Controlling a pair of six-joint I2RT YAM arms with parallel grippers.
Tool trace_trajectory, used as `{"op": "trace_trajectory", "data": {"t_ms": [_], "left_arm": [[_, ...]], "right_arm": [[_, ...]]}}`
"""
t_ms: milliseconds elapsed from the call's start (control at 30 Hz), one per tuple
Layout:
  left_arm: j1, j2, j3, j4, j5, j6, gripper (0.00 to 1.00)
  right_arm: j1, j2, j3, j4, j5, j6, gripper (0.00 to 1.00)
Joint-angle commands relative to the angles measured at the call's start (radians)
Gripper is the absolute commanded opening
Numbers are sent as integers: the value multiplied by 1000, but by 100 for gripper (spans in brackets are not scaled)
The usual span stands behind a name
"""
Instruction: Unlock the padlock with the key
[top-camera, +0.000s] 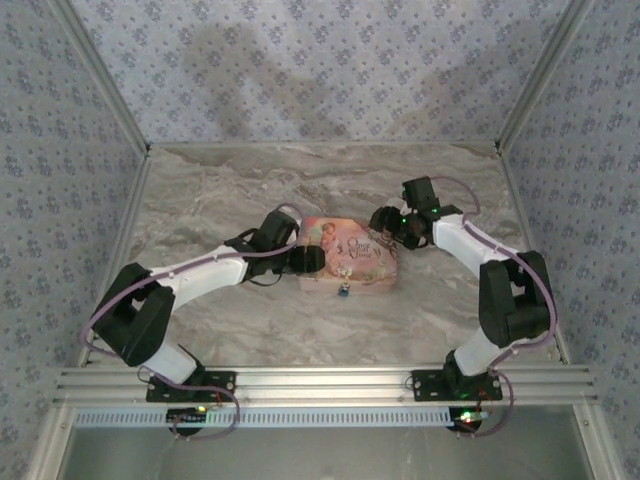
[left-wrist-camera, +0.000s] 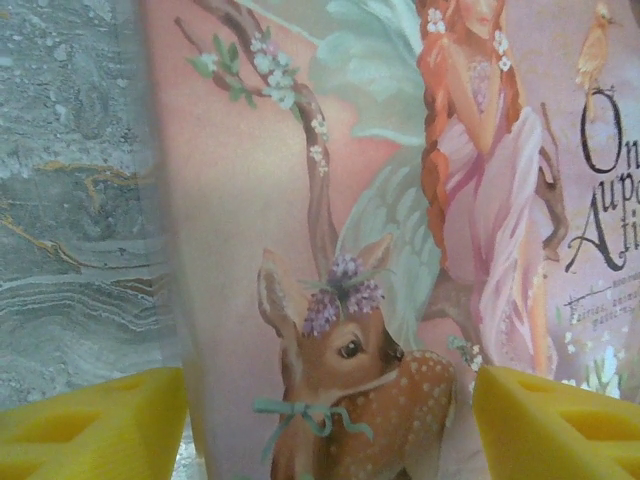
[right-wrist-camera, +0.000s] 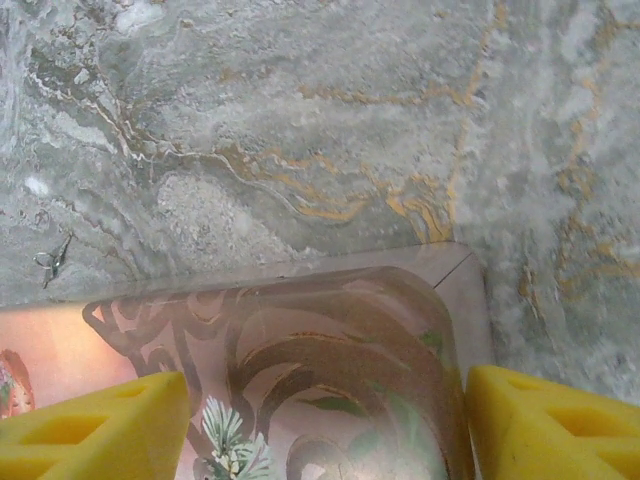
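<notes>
Padlock, tiny blue-and-silver metal one (top-camera: 343, 291), is hanging from the clasp on the near long side of the flat pink picture box (top-camera: 350, 250), about midway along it. Box's long axis is running left-right across the top view, so the lock is hanging on the arm-base side of it.

Left gripper (top-camera: 312, 260) is hovering over the box's left end, yellow fingers (left-wrist-camera: 90, 425) standing well apart, nothing between them but the lid picture below. Right gripper (top-camera: 383, 222) is hanging over the box's far-right corner, yellow fingers (right-wrist-camera: 560, 420) also spread wide, clamping nothing.

Judging by the top view, the left gripper is sitting nearer the lock: lock is hanging toward the near side and slightly right of it. The right one is reaching only over the box's far-right corner.

A small thin metal piece (right-wrist-camera: 52, 262) is lying on the marble just off the box's edge in the right wrist view; possibly the key, too small to tell.
</notes>
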Motion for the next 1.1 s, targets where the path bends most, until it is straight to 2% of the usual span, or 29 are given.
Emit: {"op": "trace_trajectory", "data": {"t_ms": [0,333,467,767,933,1067], "left_arm": [[-11,42,69,81,-3,-6,74],[-6,133,184,41,-43,28,74],[-1,119,169,40,-56,16,79],[42,-35,74,-7,-93,15,83],[83,-138,60,-124,-131,45,81],[103,-170,114,-284,-219,92,78]], "right_arm": [[1,51,57,8,-77,-27,73],[-17,127,178,-47,-46,-88,74],[-23,122,178,-60,-25,-98,79],[-57,62,189,-142,27,-146,84],[-75,-13,195,-205,72,-177,84],[-57,-100,185,-227,81,-196,82]]}}
